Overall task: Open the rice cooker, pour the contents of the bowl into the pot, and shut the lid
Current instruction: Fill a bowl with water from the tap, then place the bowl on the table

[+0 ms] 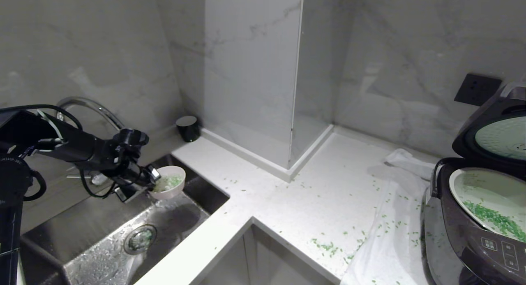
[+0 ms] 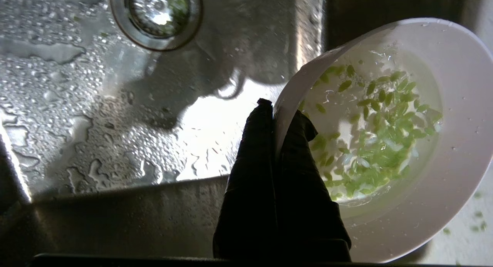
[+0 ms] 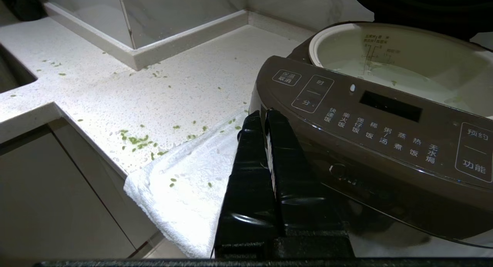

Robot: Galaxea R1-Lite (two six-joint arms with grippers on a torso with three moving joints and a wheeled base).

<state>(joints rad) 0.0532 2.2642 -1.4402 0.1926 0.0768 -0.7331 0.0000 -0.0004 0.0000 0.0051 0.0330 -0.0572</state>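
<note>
The right end effector (image 3: 262, 116) is clenched on nothing, parked well above the bench just in front of the rice cooker (image 1: 472, 235). That cooker stands on a white towel (image 1: 390, 235) on the bench (image 1: 308, 194), with its lid (image 1: 493, 128) raised and green grains lying in the pot (image 1: 485, 194). More grains are scattered on the bench left of the cooker. Well left of the cooker, over the wet sink (image 1: 102, 235), the left end effector (image 1: 152, 182) pinches the rim of the bowl (image 1: 170, 186), which holds the contents of the bowl (image 2: 377, 143).
</note>
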